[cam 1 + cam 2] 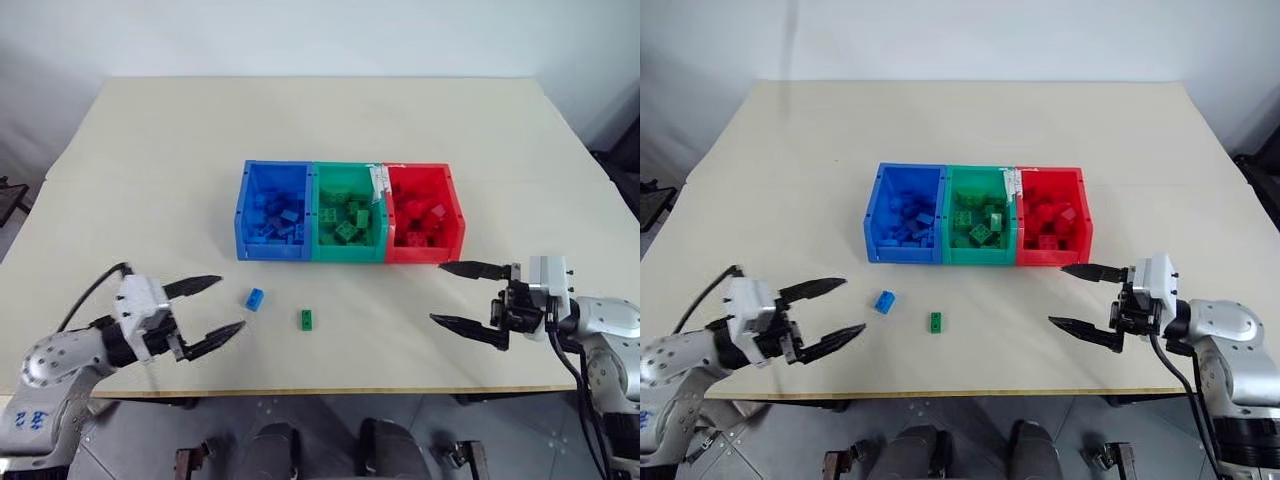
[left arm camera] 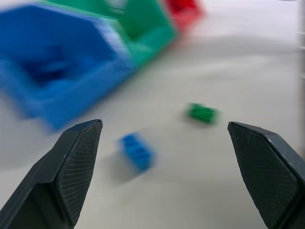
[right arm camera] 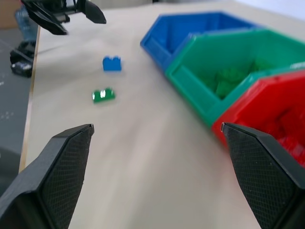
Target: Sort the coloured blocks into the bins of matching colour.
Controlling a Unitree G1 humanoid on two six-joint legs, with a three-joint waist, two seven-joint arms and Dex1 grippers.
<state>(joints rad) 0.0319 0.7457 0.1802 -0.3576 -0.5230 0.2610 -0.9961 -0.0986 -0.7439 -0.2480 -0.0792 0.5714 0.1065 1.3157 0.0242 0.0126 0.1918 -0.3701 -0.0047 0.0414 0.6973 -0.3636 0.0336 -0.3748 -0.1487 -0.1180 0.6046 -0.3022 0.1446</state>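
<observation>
Three joined bins stand mid-table: the blue bin (image 1: pixel 272 212), the green bin (image 1: pixel 348 215) and the red bin (image 1: pixel 424 212), each with several bricks of its own colour inside. In front of them on the table lie a small blue block (image 1: pixel 255 298) and a small green block (image 1: pixel 306 319). My left gripper (image 1: pixel 213 308) is open and empty, just left of the blue block. At the right, in front of the red bin's corner, my right gripper (image 1: pixel 452 294) is open and empty. The right wrist view shows the blue block (image 3: pixel 112 63) and green block (image 3: pixel 104 95).
The beige table (image 1: pixel 320 130) stretches wide behind the bins. Its front edge (image 1: pixel 330 392) runs just below both grippers. A white tag (image 1: pixel 379 185) sits on the wall between the green and red bins.
</observation>
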